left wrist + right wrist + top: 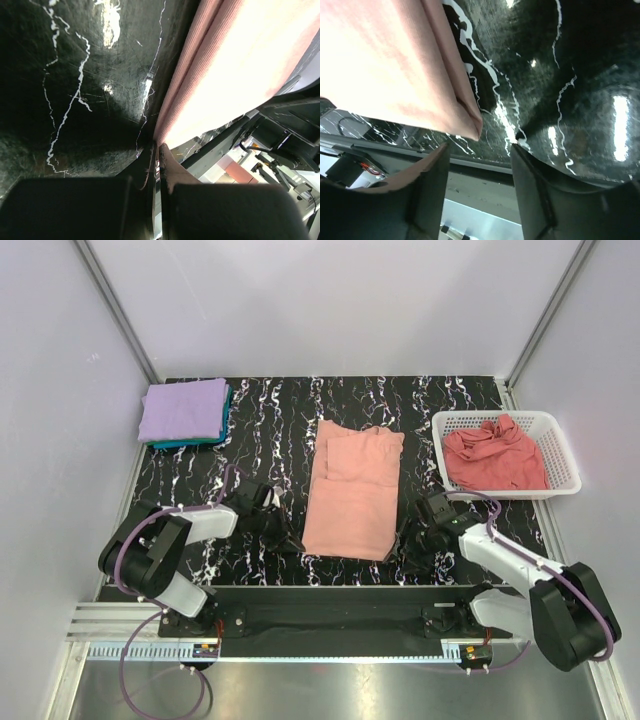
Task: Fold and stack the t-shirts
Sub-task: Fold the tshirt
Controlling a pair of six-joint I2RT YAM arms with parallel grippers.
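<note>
Folding is partway: the salmon-pink t-shirt (352, 495) lies on the table (270, 420) as a long strip, your left gripper (158, 150) is pinched tight on its near-left corner, and your right gripper (480, 147) gapes wide just before the near-right corner, so your next move looks to be closing there, then lifting both.

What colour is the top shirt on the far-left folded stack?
The top shirt is lavender-purple; it shows best in the top external view.

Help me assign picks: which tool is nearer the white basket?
Right. The right tool sits just left of the basket; the left tool lies at the near-left corner of the salmon shirt.
</note>
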